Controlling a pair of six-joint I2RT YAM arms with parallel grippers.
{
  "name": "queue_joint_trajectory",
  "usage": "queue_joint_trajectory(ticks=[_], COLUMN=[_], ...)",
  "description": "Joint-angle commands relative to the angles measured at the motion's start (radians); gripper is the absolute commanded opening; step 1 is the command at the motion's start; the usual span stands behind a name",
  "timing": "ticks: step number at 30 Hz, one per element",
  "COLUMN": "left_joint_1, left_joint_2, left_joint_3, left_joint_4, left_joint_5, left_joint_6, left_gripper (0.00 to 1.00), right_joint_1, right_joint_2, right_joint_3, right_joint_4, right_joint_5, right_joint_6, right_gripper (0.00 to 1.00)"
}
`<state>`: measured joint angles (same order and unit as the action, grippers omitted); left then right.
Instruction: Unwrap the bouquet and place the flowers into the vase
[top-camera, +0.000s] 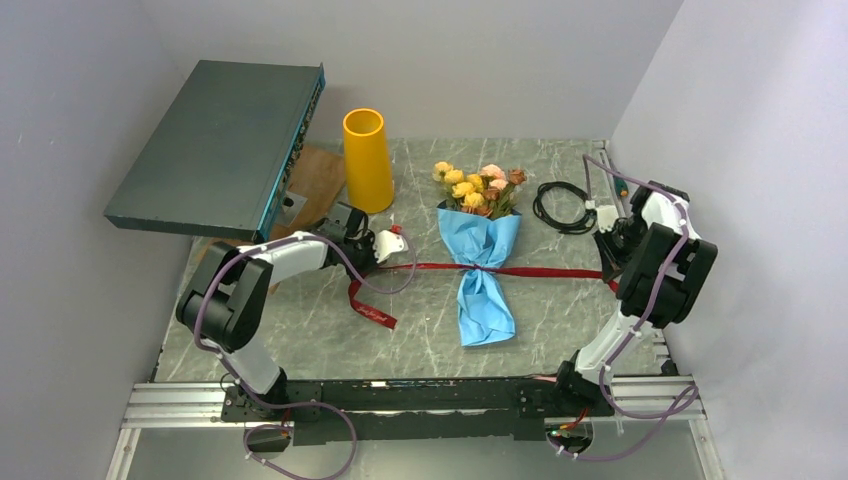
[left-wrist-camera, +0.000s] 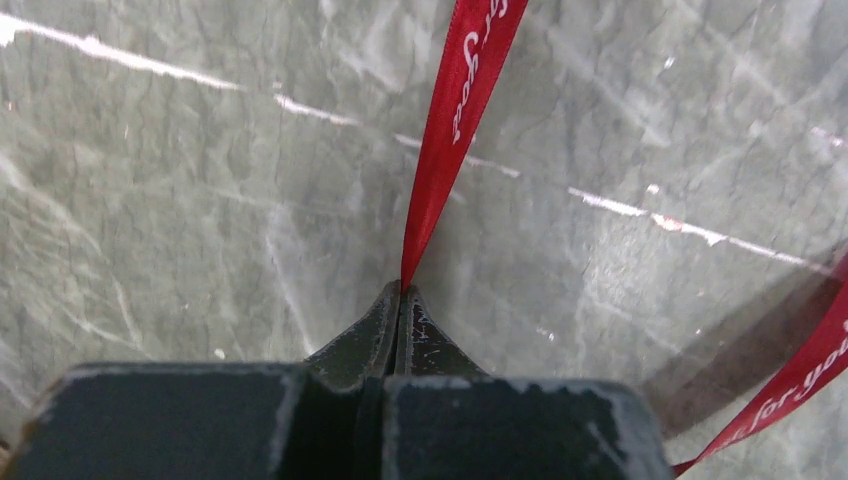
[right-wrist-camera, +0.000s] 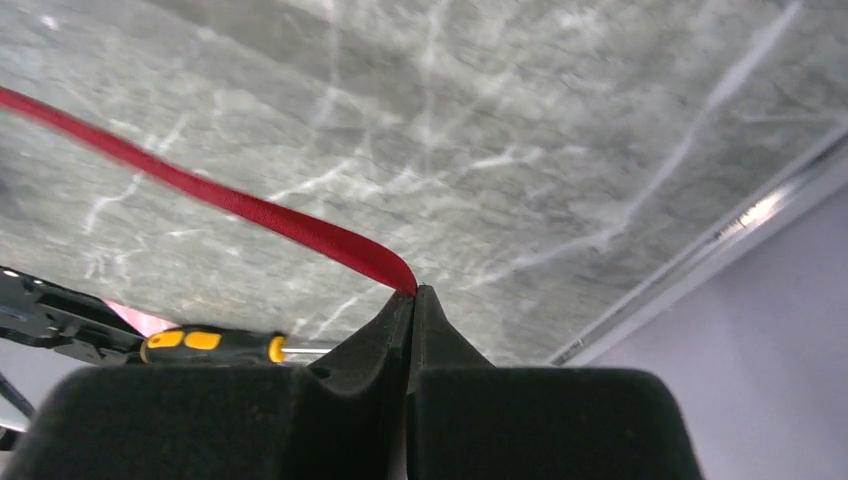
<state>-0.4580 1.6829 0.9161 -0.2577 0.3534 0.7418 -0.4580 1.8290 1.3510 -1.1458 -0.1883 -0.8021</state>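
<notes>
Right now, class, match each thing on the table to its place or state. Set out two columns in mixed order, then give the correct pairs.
Column one:
1. vase
2. bouquet
3. left pincer
4. black cable

Column two:
A. lying flat, mid-table
B. coiled, back right
C. standing upright, back left
D. shut on the ribbon

Pairs: 1-C, 2-A, 3-D, 4-B

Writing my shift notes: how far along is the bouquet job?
Done: left pincer and right pincer each grip the red ribbon. In hand: it runs taut across the bouquet. Left: ribbon still tied round the blue paper, flowers wrapped, none in the vase.
</notes>
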Motion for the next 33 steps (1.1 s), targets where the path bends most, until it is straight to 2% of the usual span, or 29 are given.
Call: queue_joint_trajectory(ticks=[1, 12, 13, 15, 17, 18, 21, 23, 28, 33], left_joint_1=[0.032, 0.042, 0.042, 0.04, 0.03, 0.023, -0.001, -0.026, -0.092, -0.17], left_joint_2=[-0.044, -0.095, -0.108, -0.13, -0.142, -0.145, -0.143, -0.131, -0.089, 0.013], left_joint_3=[-0.026, -0.048, -0.045, -0.018, 0.013, 0.026, 0.063, 0.089, 0.113, 0.153], left_joint_4=[-0.061, -0.057, -0.057, -0.068, -0.068, -0.063, -0.035, -0.023, 0.062, 0.158], left_joint_5=[-0.021, 0.005, 0.02, 0.073, 0.106, 0.117, 0.148, 0.159, 0.172, 0.154], left_joint_6=[0.044, 0.047, 0.043, 0.022, -0.012, -0.025, -0.059, -0.072, -0.085, -0.11], left_gripper=[0.0, 0.0, 0.0, 0.0, 0.02, 0.09, 0.39, 0.52, 0.61, 0.62], right_joint_1=[-0.047, -0.064, -0.062, -0.05, -0.024, -0.006, 0.052, 0.088, 0.219, 0.381], right_joint_2=[0.017, 0.046, 0.049, 0.042, 0.016, 0.003, -0.031, -0.047, -0.077, -0.063], right_joint_3=[0.049, 0.111, 0.123, 0.142, 0.146, 0.146, 0.152, 0.176, 0.238, 0.262], right_joint_4=[0.031, -0.008, -0.037, -0.08, -0.103, -0.109, -0.135, -0.165, -0.207, -0.102], right_joint_5=[0.069, 0.058, 0.038, -0.017, -0.066, -0.087, -0.163, -0.247, -0.5, -0.637], right_joint_6=[-0.048, -0.048, -0.047, -0.03, -0.007, 0.007, 0.047, 0.066, 0.144, 0.288], right_gripper=[0.0, 0.0, 0.11, 0.47, 0.6, 0.62, 0.64, 0.65, 0.66, 0.61])
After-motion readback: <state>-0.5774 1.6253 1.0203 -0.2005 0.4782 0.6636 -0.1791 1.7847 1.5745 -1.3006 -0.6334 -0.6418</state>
